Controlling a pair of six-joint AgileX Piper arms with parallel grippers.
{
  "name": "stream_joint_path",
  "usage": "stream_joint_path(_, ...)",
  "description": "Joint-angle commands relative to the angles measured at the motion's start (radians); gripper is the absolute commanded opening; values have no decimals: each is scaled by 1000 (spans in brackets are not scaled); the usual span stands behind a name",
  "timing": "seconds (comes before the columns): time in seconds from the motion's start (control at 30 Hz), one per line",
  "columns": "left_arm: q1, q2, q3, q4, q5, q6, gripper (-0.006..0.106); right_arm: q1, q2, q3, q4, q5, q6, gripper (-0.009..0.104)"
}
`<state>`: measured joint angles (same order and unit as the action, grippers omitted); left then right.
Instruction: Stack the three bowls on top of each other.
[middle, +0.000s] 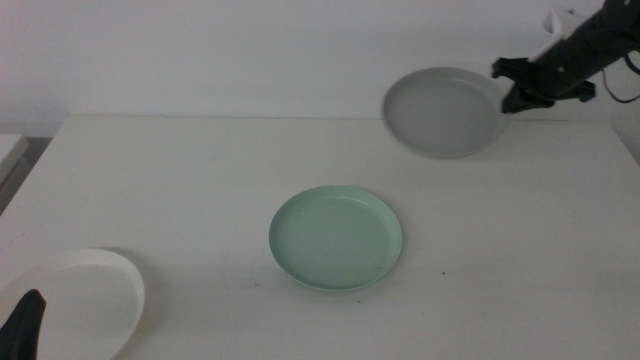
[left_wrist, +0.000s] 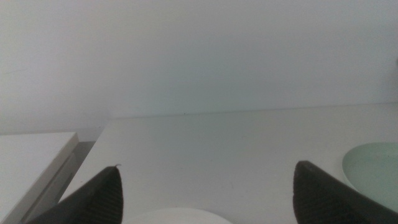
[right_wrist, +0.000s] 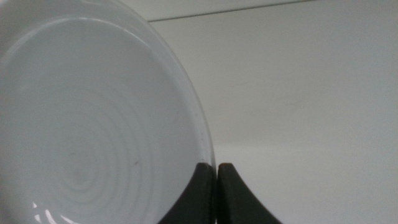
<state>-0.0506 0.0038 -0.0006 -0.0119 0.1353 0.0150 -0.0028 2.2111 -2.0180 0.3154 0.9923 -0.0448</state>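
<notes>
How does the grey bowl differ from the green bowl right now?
The grey bowl is tilted and lifted, its rim pinched by the right gripper; the green bowl lies flat on the table, untouched. Grey sits far right, green mid-table. Both are shallow, round and empty.

One bowl (middle: 336, 238) mid-table (middle: 200, 180), another (middle: 75, 300) front-left, third (middle: 443, 110) back-right.

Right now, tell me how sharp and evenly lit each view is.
Middle view: soft, flat light, faint shadow beside the white bowl; the right gripper and its tilted grey bowl look slightly blurred. Left wrist view: hazy, the left gripper dark. Right wrist view: grey bowl close, its rings visible.
</notes>
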Motion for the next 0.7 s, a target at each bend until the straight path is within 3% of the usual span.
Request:
stream_joint_path(0.0, 1, -4, 1, -2, -13, -3, 94, 46, -90, 101, 39, -53, -38, -2)
stream_joint_path(0.33, 1, -4, 1, -2, -13, -3, 94, 285, -220, 334, 27, -74, -42, -2)
stream_joint_path(0.67, 1, -4, 1, -2, -13, -3, 94, 318, -220, 515, 43, -230, -53, -2)
